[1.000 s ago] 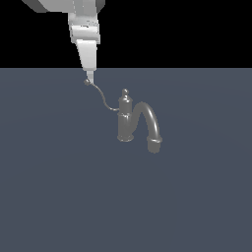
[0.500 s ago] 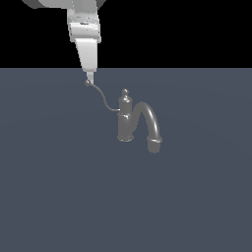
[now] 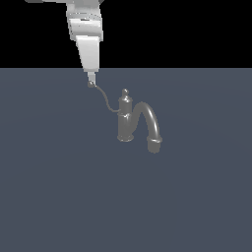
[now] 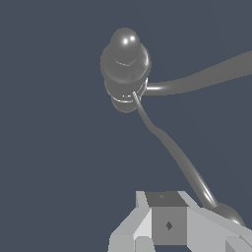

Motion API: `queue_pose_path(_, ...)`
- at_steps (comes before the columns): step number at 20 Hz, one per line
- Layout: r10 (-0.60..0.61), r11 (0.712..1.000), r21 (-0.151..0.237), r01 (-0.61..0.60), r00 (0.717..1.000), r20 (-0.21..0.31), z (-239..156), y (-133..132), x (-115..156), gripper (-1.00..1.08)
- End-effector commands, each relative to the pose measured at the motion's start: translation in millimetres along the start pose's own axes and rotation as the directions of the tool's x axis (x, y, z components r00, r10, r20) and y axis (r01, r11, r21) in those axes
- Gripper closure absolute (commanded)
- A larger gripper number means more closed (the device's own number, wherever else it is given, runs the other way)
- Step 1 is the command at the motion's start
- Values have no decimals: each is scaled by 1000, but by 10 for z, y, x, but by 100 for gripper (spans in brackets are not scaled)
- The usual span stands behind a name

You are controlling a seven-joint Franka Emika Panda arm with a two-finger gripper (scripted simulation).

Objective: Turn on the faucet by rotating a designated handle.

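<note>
The faucet (image 3: 125, 123) is a small dull grey tap standing upright on the floor, with a knob cap and a thick arched spout (image 3: 151, 123) bending down toward the exterior view's right. The handle (image 3: 106, 98) is a thin S-curved wire that rises from the body toward the exterior view's left and ends in a ball tip (image 3: 91, 84). My gripper (image 3: 91, 78) hangs straight down, its fingers together, with the tips touching the ball tip from the side. In the wrist view the faucet (image 4: 125, 64), the handle (image 4: 172, 147) and the ball tip (image 4: 227, 214) show, the ball tip beside my gripper (image 4: 166, 221).
The faucet stands on a flat dark blue-grey floor (image 3: 59, 197) that ends at a straight far edge with black beyond. Nothing else stands on it.
My gripper has shifted slightly toward the exterior view's right, and the handle's ball tip has moved with it. The faucet body has not moved.
</note>
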State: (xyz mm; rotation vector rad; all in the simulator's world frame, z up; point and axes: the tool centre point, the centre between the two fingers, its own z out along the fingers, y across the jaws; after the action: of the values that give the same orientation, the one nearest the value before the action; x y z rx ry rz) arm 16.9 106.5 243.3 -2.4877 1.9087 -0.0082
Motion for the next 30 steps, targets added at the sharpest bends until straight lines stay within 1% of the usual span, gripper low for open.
queue_pose_path(1, -3, 1000, -8, 3, 1000, 1, 9, 111, -21, 108)
queue_pose_path(7, -2, 1000, -8, 2, 1000, 1, 7, 269, -16, 108)
queue_pose_path(8, 5, 1000, 3, -5, 1000, -2, -11, 204, 40, 108)
queue_pose_path(30, -2, 1000, -8, 2, 1000, 0, 1, 956, 689, 108)
